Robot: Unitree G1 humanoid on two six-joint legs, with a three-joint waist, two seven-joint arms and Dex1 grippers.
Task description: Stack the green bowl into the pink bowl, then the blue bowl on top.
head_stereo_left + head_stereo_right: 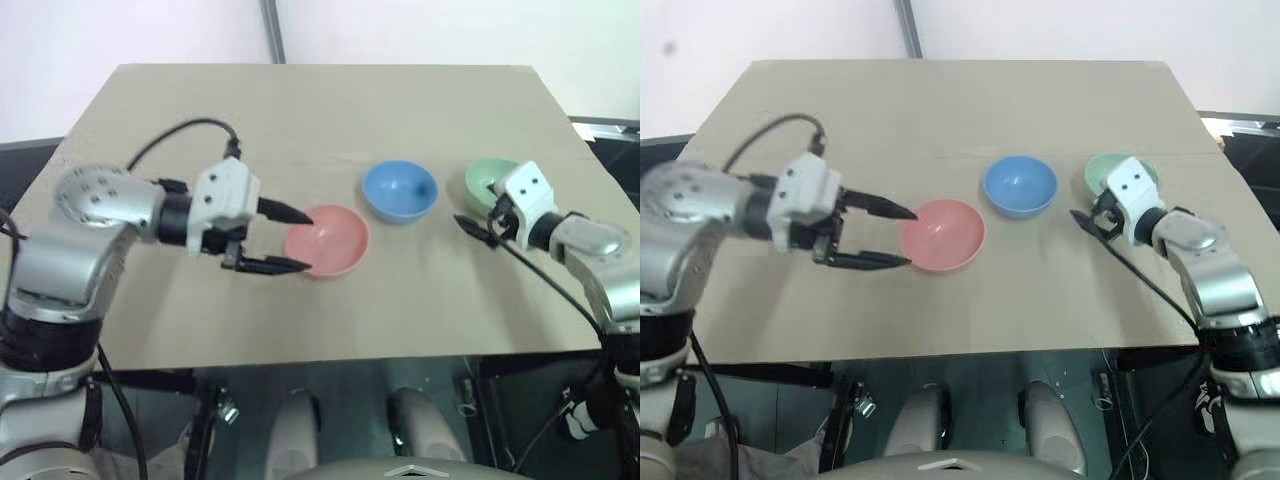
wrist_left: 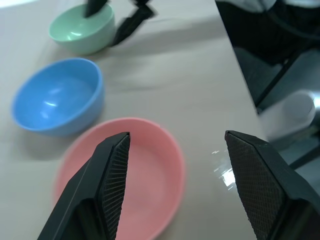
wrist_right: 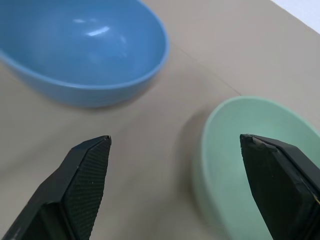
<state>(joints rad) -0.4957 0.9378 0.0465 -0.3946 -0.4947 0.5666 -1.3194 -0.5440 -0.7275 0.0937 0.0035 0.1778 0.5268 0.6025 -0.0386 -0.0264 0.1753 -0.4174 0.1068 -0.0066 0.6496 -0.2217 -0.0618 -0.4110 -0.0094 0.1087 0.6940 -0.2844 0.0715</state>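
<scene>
On the tan table (image 1: 200,330), three small round plastic bowls of matching size are sitting upright in a row, each smooth, plain and empty, none of them stacked. The pink bowl (image 1: 328,238), a salmon shade, is lying nearest and furthest left of the three; the blue bowl (image 1: 400,190), sky-coloured with a soft glint inside, is standing just to its right and a little farther; the green bowl (image 1: 487,178), a pale mint, is resting farther right again, near the table's right edge. The left gripper (image 1: 290,239) is hovering at the pink bowl's left rim, pointing rightward, its two black fingers spread apart and holding nothing, one fingertip (image 2: 116,167) showing over the bowl's hollow in the left wrist view. The right gripper (image 1: 482,222) is hanging just near of the green bowl, its fingers also splayed wide and empty, with the bowl's rim lying between them in the right wrist view
</scene>
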